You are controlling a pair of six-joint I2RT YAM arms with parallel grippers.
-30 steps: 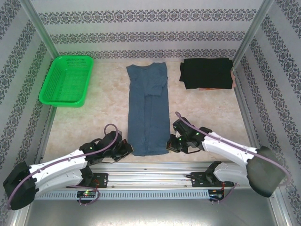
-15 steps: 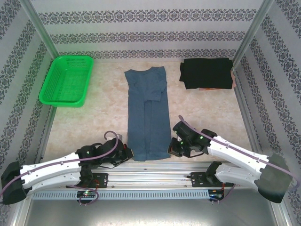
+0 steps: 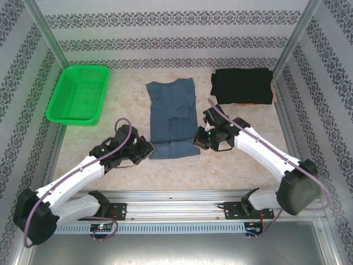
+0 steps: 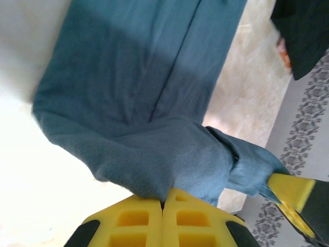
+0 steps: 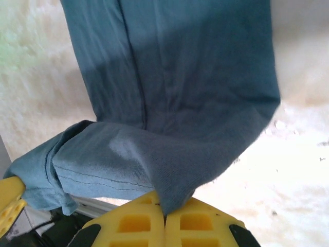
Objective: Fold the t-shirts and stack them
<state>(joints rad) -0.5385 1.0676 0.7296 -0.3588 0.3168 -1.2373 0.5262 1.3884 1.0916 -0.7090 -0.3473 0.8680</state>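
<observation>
The slate-blue t-shirt point(image 3: 172, 118) is soft, matt knit cloth with a fine nap, and the black t-shirt point(image 3: 242, 85) is matt cloth too. The basket point(image 3: 83, 67) is glossy green plastic lattice. The table point(image 3: 220, 171) is smooth and pale-marbled. The left pincer point(image 4: 163, 203) and right pincer point(image 5: 165, 208) are dull yellow moulded plastic.

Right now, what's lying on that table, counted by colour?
blue shirt: 1
black shirt: 1
green basket: 1
reddish-pink cloth: 1
Total: at least 4
</observation>
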